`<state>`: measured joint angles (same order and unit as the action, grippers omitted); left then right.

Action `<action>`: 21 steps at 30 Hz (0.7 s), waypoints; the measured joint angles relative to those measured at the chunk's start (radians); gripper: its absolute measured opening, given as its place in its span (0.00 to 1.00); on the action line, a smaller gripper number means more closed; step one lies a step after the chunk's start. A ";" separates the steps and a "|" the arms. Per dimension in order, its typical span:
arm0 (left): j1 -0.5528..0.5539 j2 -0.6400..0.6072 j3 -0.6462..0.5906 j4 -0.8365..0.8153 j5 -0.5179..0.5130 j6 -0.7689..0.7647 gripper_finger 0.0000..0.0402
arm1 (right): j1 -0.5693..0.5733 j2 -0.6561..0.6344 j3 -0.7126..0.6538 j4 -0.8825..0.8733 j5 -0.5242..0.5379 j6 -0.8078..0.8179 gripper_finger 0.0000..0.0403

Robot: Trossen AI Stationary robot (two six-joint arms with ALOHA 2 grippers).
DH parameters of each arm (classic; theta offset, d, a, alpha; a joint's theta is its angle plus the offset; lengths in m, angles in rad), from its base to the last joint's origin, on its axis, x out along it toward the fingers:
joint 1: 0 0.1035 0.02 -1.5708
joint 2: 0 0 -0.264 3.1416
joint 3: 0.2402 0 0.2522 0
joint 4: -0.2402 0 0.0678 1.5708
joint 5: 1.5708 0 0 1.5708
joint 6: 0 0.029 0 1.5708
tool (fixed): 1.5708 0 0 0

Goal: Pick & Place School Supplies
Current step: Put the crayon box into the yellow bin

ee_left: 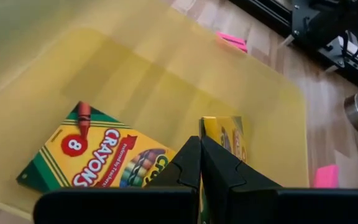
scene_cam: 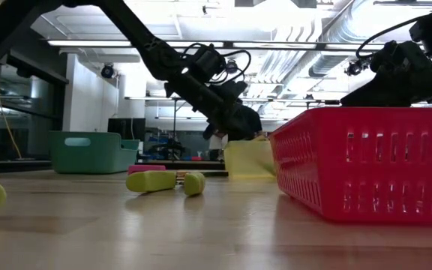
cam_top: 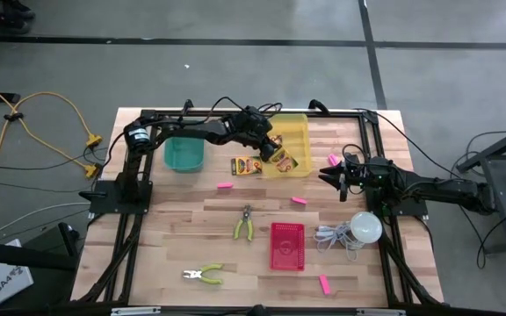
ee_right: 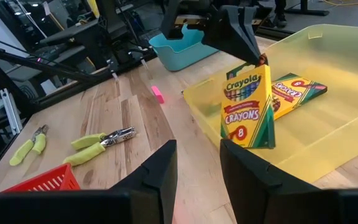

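My left gripper (cam_top: 271, 147) reaches over the yellow bin (cam_top: 295, 132) and is shut on a yellow-and-green crayon box (ee_right: 247, 109), which stands upright inside the bin. A second crayon box (ee_left: 98, 155) lies flat on the bin's floor. A third crayon box (cam_top: 246, 165) lies on the table just left of the bin. Pink erasers (cam_top: 225, 185) (cam_top: 299, 200) (cam_top: 332, 159) lie scattered on the wood. My right gripper (ee_right: 197, 155) waits open near the table's right edge, facing the bin, with nothing between its fingers. My left gripper pinches the crayon box's top end (ee_right: 260, 62) between its two fingers (ee_right: 238, 34). The fingers slant down onto it from the table's left. The box hangs upright below them with its printed face toward the right arm. Whether its lower end (ee_right: 253, 143) touches the bin's floor, I cannot tell.
A teal bin (cam_top: 184, 154) stands left of the yellow one. Two green-handled pliers (cam_top: 244, 224) (cam_top: 205, 275), a red basket (cam_top: 287, 244), another eraser (cam_top: 323, 283) and a white bulb with cord (cam_top: 365, 226) lie on the near half of the table.
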<state>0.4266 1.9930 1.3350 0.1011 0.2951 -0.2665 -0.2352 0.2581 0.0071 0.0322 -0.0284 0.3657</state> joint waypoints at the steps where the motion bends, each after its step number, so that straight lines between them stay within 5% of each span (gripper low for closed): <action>1: -0.003 0.000 0.000 -0.004 0.000 0.000 0.00 | 0.000 0.000 0.000 0.000 0.000 0.000 0.27; 21: -0.042 0.000 0.000 -0.020 -0.005 -0.002 0.20 | 0.000 0.000 0.000 0.000 0.000 0.000 0.27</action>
<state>0.3849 1.9930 1.3354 0.0814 0.2897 -0.2685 -0.2352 0.2581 0.0071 0.0322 -0.0284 0.3660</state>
